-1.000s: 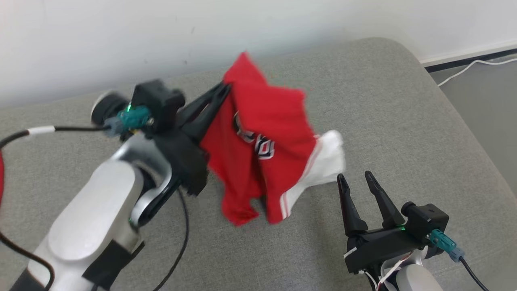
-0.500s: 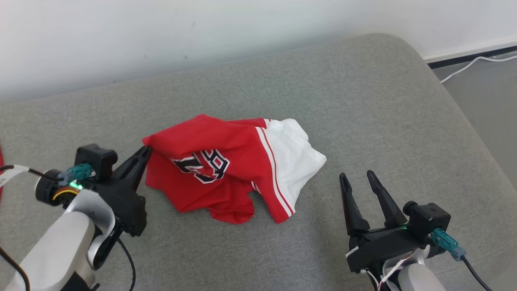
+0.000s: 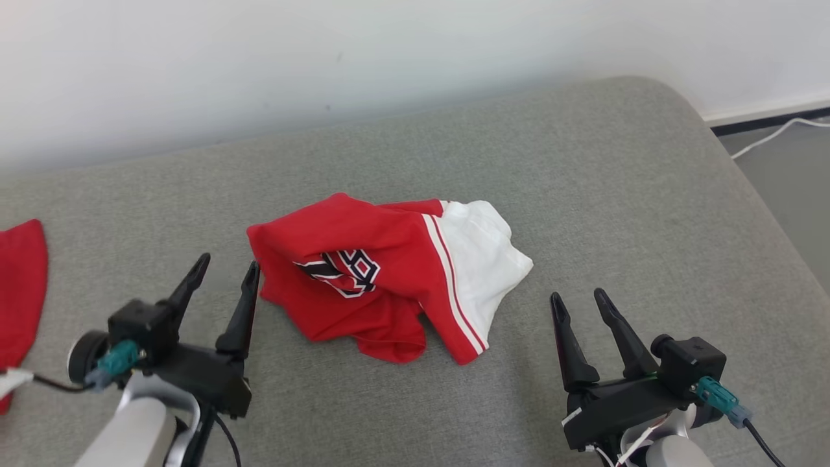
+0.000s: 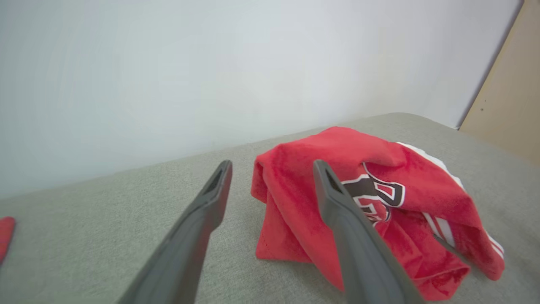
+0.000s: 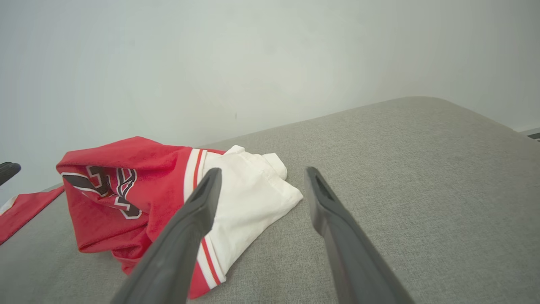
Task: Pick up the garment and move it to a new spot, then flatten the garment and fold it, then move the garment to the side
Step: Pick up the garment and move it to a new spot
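1. Mid-frame on grey cushion (image 3: pixel 583 194): garment (image 3: pixel 382 279), crumpled heap.
2. Left gripper (image 3: pixel 229 263) & right gripper (image 3: pixel 578 296): spread, empty, flanking it.
3. Prob. soft, light, floppy; pinch hem corners, not bulk.

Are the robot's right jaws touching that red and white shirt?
Apart. The head view shows a strip of bare grey cushion between the right gripper, jaws open, and the white end of the garment.

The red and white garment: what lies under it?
The garment lies crumpled on the grey cushion, which shows all around it. Its lower folds and the cushion beneath are covered, so anything hidden there cannot be seen.
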### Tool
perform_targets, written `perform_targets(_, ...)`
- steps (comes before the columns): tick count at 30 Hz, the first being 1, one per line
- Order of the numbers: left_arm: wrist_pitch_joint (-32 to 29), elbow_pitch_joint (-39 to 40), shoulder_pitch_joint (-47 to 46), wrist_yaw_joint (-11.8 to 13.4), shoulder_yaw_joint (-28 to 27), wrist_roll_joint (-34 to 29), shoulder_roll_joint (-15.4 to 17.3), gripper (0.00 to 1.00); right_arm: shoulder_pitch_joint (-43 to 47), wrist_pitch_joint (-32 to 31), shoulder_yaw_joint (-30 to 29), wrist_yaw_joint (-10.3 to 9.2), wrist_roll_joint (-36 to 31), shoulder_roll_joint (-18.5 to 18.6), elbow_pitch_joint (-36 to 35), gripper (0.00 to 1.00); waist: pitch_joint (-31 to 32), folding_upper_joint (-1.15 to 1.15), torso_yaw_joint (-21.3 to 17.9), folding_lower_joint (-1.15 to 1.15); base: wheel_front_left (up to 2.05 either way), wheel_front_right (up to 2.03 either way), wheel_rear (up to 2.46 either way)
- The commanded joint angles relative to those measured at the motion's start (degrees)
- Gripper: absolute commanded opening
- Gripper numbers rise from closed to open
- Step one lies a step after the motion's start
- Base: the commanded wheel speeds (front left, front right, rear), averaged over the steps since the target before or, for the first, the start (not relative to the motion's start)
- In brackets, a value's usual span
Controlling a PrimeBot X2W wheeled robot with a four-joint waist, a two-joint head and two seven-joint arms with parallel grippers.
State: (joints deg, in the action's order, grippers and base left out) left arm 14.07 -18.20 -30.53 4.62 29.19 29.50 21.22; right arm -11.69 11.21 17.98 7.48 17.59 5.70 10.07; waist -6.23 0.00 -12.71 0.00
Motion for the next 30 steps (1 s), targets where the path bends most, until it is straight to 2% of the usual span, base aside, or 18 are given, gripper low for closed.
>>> perform_targets(1,0.39,0.88,1.65,0.67,-0.43,-0.56,0.09,1.0,0.62,-0.09,0.05,0.02,-0.04,0.23,-0.25,1.0,0.69,0.0,0.9,0.0,0.0,0.0,0.0)
perform_targets(7,1.15,11.27,8.5,5.73,-5.36,-2.9,-0.77,1.0,1.65,-1.13,-0.25,0.02,-0.46,0.51,-0.93,1.0,1.94,0.0,2.94,0.0,0.0,0.0,0.0)
perform_targets(15,1.08,21.52,18.0,9.16,-12.27,-6.47,-1.16,1.0,3.13,-2.35,-0.59,0.02,-0.68,1.09,-1.58,1.0,3.48,0.0,5.01,0.0,0.0,0.0,0.0)
perform_targets(21,1.09,25.87,24.86,10.47,-16.93,-7.7,-2.8,1.0,4.44,-3.27,-1.28,0.02,-0.92,1.4,-1.82,1.0,4.7,0.0,6.57,0.0,0.0,0.0,0.0)
perform_targets(25,1.09,26.65,27.61,10.28,-18.5,-8.03,-3.73,1.0,4.91,-3.91,-1.84,0.02,-1.13,1.48,-1.93,1.0,5.27,0.0,7.47,0.0,0.0,0.0,0.0)
perform_targets(30,1.09,27.59,31.08,9.56,-20.73,-8.8,-6.62,1.0,5.58,-4.97,-2.49,0.02,-1.13,1.53,-1.51,1.0,5.83,0.0,8.74,0.0,0.0,0.0,0.0)
